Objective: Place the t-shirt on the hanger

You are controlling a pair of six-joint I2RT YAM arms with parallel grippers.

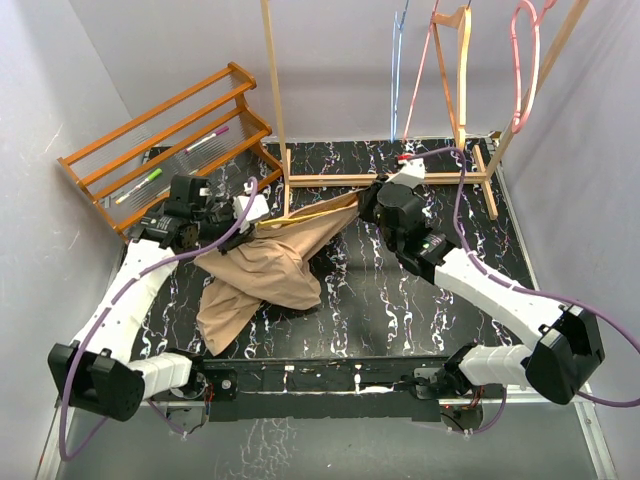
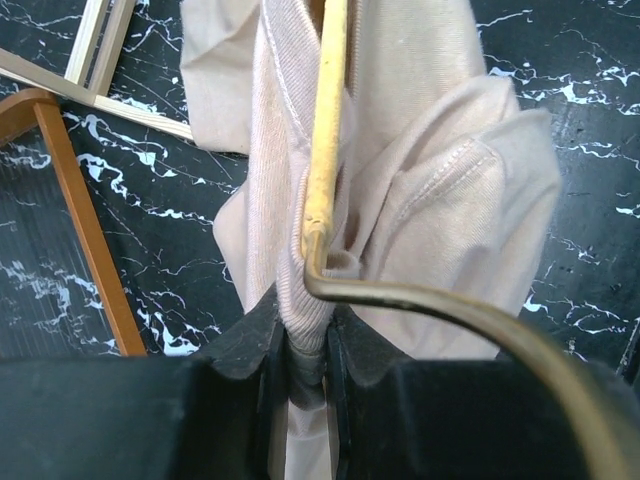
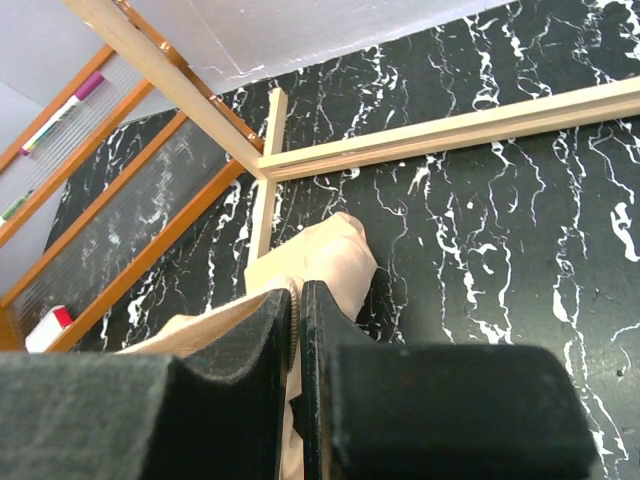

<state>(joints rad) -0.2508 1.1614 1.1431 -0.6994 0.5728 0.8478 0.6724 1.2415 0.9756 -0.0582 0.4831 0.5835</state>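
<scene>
While closed, left pincer (image 2: 305, 340), right pincer (image 3: 297, 300) grip t-shirt (image 2: 430, 200).

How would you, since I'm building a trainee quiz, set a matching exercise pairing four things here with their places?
Things:
1. t-shirt
2. mustard hanger
3. pink hanger
4. green marker

Places:
A. on the wooden shelf rack, far left
B. hanging at the far right
C. held up between the pincers, mid-scene
D. running through the tan fabric

Pairs: 1-C, 2-D, 3-B, 4-A.
</scene>
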